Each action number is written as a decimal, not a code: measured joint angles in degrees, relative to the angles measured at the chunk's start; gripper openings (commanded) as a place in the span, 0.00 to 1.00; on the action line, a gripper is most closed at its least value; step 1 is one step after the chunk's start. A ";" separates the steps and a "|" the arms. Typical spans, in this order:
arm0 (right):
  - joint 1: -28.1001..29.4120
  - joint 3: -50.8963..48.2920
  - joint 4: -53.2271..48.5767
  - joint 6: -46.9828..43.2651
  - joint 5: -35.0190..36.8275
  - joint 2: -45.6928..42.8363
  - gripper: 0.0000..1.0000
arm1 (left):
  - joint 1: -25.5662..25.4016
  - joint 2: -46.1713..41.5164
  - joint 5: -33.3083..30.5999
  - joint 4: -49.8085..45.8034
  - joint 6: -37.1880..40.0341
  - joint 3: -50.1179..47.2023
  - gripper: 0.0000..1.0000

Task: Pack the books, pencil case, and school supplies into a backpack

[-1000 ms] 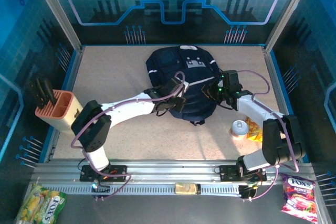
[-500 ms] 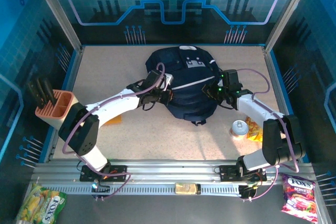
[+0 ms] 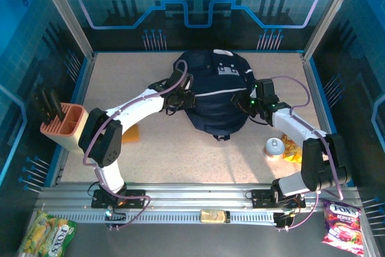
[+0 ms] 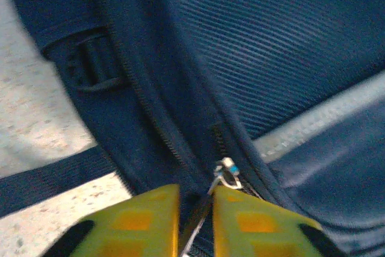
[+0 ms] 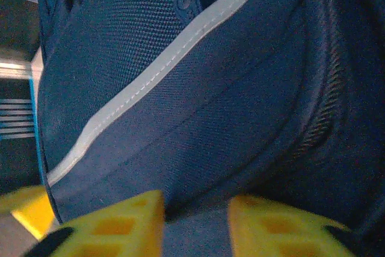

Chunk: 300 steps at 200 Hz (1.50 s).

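Observation:
The dark navy backpack point(image 3: 213, 97) lies in the middle of the table with a pale stripe across it. At its left side my left gripper point(image 3: 182, 95) stands slightly open. In the left wrist view the yellow fingers point(image 4: 147, 221) stand a little apart, and the zipper pull point(image 4: 227, 170) lies loose in the gap between them. My right gripper point(image 3: 247, 104) sits at the backpack's right side, open, with navy fabric point(image 5: 198, 106) bulging between its fingers point(image 5: 120, 224). An orange pad point(image 3: 130, 135), one of the school supplies, lies flat under the left arm. The books and the pencil case are out of view.
A pink rack point(image 3: 63, 126) with black pieces stands at the left edge. Near the right arm are a small pale drink can and a yellow packet point(image 3: 292, 148). Snack bags point(image 3: 343, 224) lie outside the front rail.
My left arm has swung from the backpack's front to its left side, uncovering the orange pad. Both grippers have parted their jaws. The backpack has shifted slightly toward the back.

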 measured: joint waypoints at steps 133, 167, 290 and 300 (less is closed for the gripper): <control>5.70 5.60 -6.99 -14.12 5.46 -5.99 0.77 | 18.80 -25.33 -9.81 -2.84 -22.62 -36.81 0.85; 6.88 5.92 -7.02 -14.51 5.42 -4.79 0.77 | 23.56 -22.23 -9.75 -1.36 -22.93 -37.20 0.85; 12.39 8.63 -6.88 -14.53 6.29 -0.55 0.75 | 12.55 -13.00 5.88 9.60 -35.47 -30.91 0.78; 13.73 9.31 -6.82 -14.62 6.29 0.44 0.75 | 11.78 -12.17 7.63 10.27 -36.22 -29.79 0.78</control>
